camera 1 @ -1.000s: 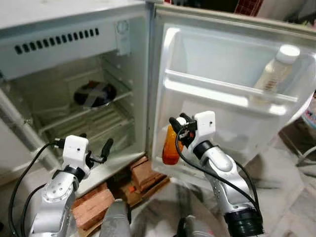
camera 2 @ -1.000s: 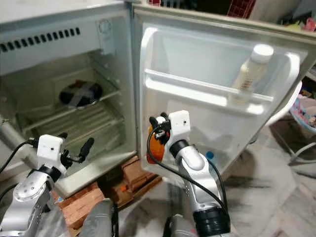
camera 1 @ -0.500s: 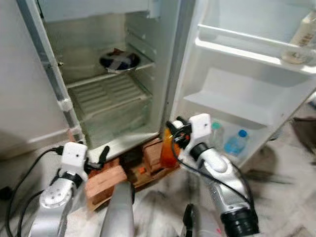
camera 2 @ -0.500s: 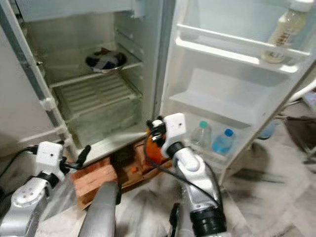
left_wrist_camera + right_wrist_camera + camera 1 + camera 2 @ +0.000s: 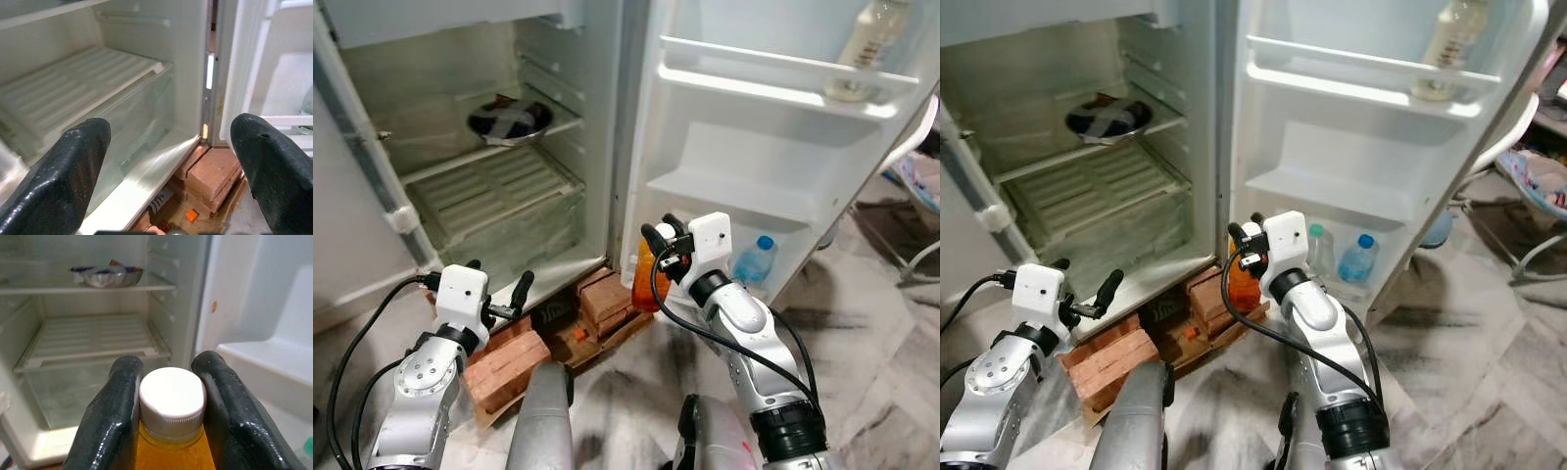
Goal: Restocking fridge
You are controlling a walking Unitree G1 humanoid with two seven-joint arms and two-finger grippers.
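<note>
While we hold the orange bottle (image 5: 171,431) by its neck just under the white cap (image 5: 171,396), the grip is our first worry: the right gripper (image 5: 662,243) has its fingers (image 5: 116,421) pinched on a narrow, smooth part, so the heavy body hanging below could swing or slip if we move sharply. We carry it low, in front of the gap between the fridge (image 5: 489,127) and its open door (image 5: 773,147), near the door's lower pocket where two water bottles (image 5: 1356,259) stand. Pushing in there, we could knock them over or catch the pocket's rail. A covered bowl (image 5: 509,117) sits on the inner shelf, well apart. Our left gripper (image 5: 494,294) hovers with its fingers (image 5: 73,176) spread wide and empty above the bricks (image 5: 509,357) propping the fridge, which we could bump.
</note>
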